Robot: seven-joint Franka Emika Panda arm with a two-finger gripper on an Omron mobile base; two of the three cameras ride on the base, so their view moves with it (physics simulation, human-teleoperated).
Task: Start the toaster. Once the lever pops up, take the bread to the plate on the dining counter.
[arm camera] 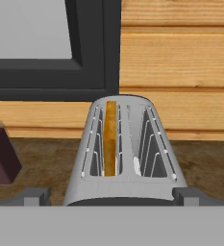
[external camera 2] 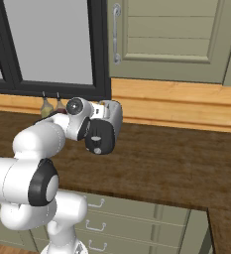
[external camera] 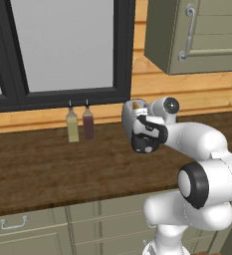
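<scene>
The silver-grey toaster (arm camera: 128,185) stands on the dark wood worktop (external camera: 48,169) against the wooden wall. The bread (arm camera: 110,139) stands on edge in its left slot, orange-tan, with its top just above the slot. My gripper (arm camera: 112,197) is open, level with the toaster's near end and a little above it. One dark fingertip (arm camera: 34,196) shows on each side of the body, and nothing is gripped. From the base, my hand (external camera: 147,134) covers the front of the toaster (external camera: 131,113); the toaster (external camera 2: 114,114) shows behind it. The plate and the dining counter are out of view.
Two slim bottles, one yellowish (external camera: 72,125) and one dark red (external camera: 88,123), stand left of the toaster under the black window frame (external camera: 62,94). A grey-green wall cabinet (external camera: 202,35) hangs above on the right. Drawers (external camera 2: 137,218) run below the worktop.
</scene>
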